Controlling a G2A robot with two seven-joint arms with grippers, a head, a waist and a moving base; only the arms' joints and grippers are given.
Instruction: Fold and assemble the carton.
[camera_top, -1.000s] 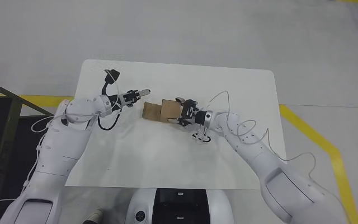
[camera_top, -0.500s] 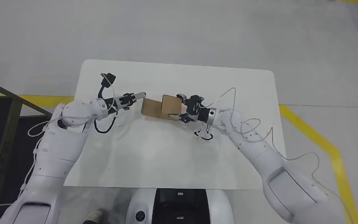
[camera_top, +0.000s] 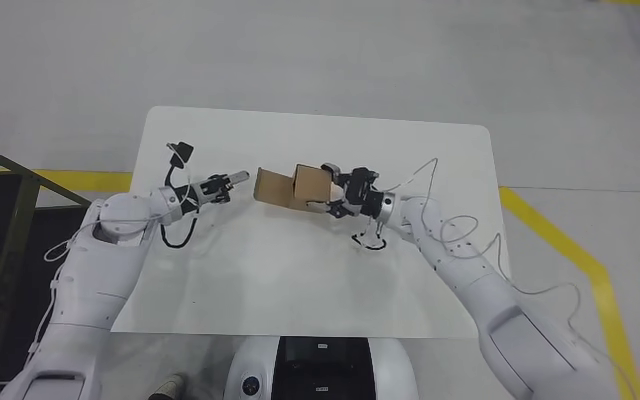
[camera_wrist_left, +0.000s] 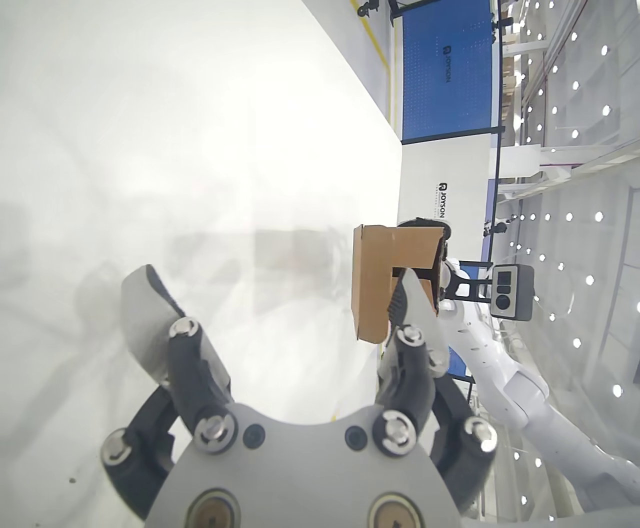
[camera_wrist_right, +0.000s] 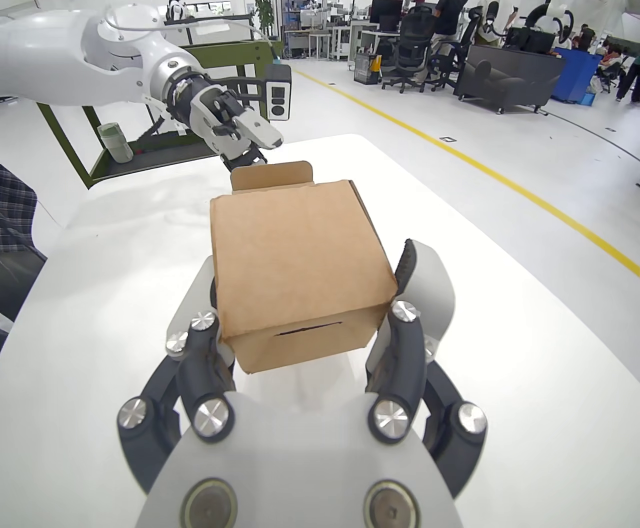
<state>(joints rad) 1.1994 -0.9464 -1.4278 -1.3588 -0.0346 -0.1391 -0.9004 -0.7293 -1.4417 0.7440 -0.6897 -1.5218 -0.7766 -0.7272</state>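
Above the middle of the white rectangular table (camera_top: 300, 290), apparently lifted off it, the small brown cardboard carton (camera_top: 292, 187) sits in the right gripper (camera_top: 333, 192), jaws pinching its side walls at the closed, slotted end. The open end w/ loose flap (camera_wrist_right: 272, 176) faces the table's left side, where the left gripper (camera_top: 236, 180) hangs, jaws spread, tip just beside the flap; contact unclear. Judged light, thin-walled, easily crushed: grip near corners/creases, not mid-panel. Flap bends freely; push at its free edge.

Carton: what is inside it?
Nothing can be seen inside the carton: its brown walls cover the interior. The end at the right tool is tucked shut; the far flap stands open.
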